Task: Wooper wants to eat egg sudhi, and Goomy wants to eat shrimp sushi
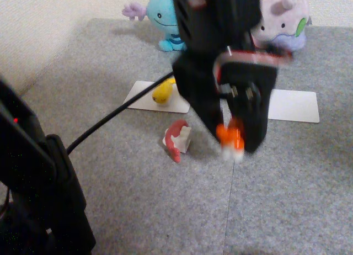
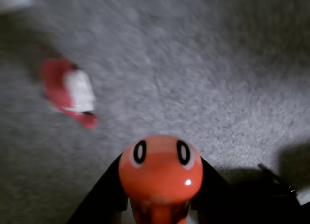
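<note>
My gripper [image 1: 231, 136] is shut on the shrimp sushi [image 1: 230, 138], its orange top and white rice base showing between the black fingers, lifted just above the grey carpet. In the wrist view the shrimp sushi [image 2: 161, 173] has an orange head with two black eyes, clamped between both fingers. The egg sudhi [image 1: 162, 93] lies on a white card [image 1: 146, 99] in front of Wooper [image 1: 165, 15], the light-blue plush at the back. Goomy [image 1: 284, 20], the lilac plush, sits at the back right, partly hidden by the arm.
A red-and-white sushi piece [image 1: 177, 139] lies on the carpet left of the gripper, also blurred at the left in the wrist view [image 2: 70, 93]. A second white card [image 1: 292, 106] lies in front of Goomy. A black cable [image 1: 105, 125] and a black stand [image 1: 38, 183] fill the left foreground.
</note>
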Controlling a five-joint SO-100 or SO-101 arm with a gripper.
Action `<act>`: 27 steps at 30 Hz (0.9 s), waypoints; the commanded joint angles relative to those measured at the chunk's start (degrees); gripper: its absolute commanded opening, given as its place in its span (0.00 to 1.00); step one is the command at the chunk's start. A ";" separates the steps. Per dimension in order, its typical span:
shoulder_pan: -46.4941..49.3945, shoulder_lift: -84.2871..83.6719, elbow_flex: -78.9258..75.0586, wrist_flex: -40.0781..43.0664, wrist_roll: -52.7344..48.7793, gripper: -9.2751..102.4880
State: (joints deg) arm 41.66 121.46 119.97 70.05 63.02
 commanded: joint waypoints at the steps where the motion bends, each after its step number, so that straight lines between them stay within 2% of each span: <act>1: -4.39 5.36 -1.41 0.70 2.20 0.09; 6: -9.14 5.80 -1.85 0.70 4.13 0.09; 11: -9.32 1.41 -10.90 3.16 5.19 0.09; 18: -8.88 -20.13 -32.78 9.93 5.45 0.12; 27: -8.53 -46.85 -61.08 13.36 4.31 0.12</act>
State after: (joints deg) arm 32.70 76.99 66.62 82.88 67.68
